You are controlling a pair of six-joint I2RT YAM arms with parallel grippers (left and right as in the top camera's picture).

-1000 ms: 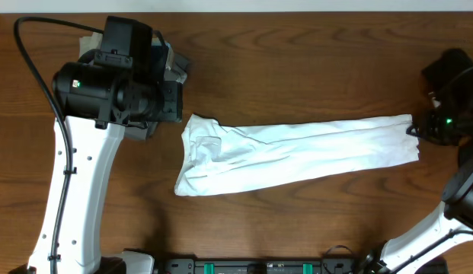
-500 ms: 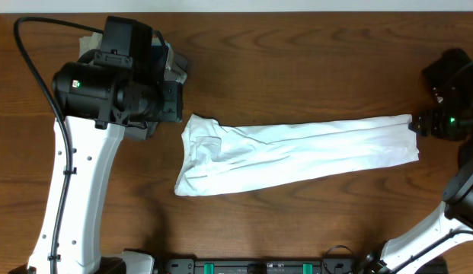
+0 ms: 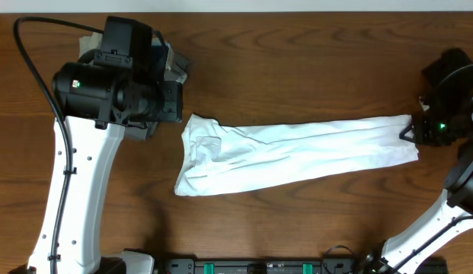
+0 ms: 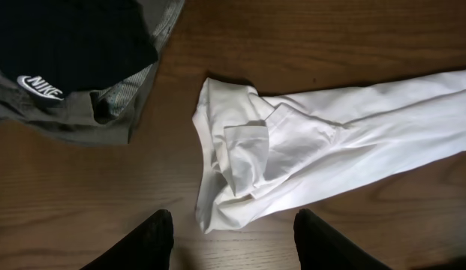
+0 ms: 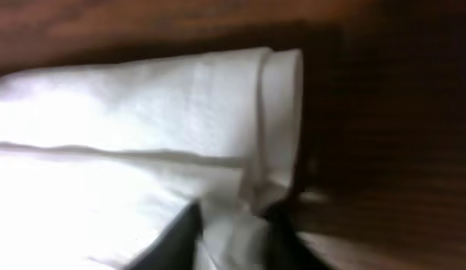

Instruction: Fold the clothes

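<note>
A white garment lies in a long folded strip across the brown table, its bunched end at the left. In the left wrist view the bunched end lies just ahead of my left gripper, which is open, empty and above the table. From overhead the left gripper is up-left of the garment. My right gripper is at the strip's right end. In the right wrist view its fingers are closing on the garment's hem.
A pile of dark and grey clothes with a Nike logo lies at the back left, partly under the left arm. The wooden table runs to a pale edge at the back.
The right gripper has shifted slightly left and down onto the garment's right end. The left arm and the garment have not moved.
</note>
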